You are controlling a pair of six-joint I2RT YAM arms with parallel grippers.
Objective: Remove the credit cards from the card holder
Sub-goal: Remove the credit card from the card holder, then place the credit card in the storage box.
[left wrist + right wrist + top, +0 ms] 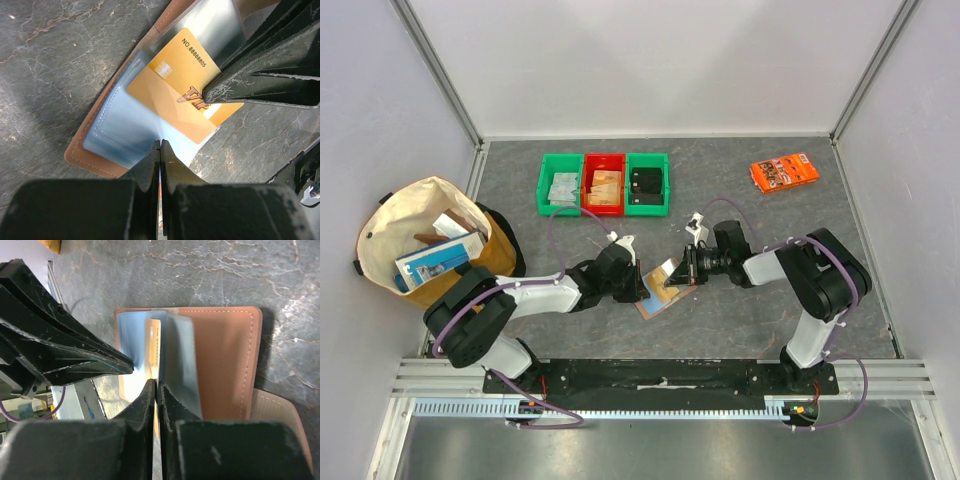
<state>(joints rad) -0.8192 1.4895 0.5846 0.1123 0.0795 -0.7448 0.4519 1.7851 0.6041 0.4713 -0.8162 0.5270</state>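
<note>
**Card holder (pixel 80 152) open mid-desk, one card partly out: grip could slip**

The card holder lies opened on the desk (pixel 50 60), near the front and between the two arms. Its reddish-brown leather faces down and a fan of bluish, see-through sleeves (pixel 120 125) stands up from the fold. A tan card (pixel 170 90) with a printed number and gold lettering sticks out of one sleeve at a slant. Whether the other sleeves hold cards cannot be told from here.

The right pincer (pixel 207 96) is pressed together on the outer part of the tan card. The left pincer (pixel 160 147) is pressed together on the near edge of the sleeves, anchoring the holder.

Several things could go wrong from here, as I judge it:
- **Card slipping:** the right pincer's bite on the card is shallow and the plastic is slick, so a pull could leave the card behind.
- **Holder lifting:** the left pincer grips only thin sleeve film. If the card drags in its pocket, the whole holder may lift or swing with it, or the film may crease.
- **Pincers knocking:** the two tips sit close together, so a sideways pull risks contact between them.

Farther back on the desk stand the green and red bins (pixel 605 183). An orange packet (pixel 785 172) lies at the far right, well apart from the holder.
</note>
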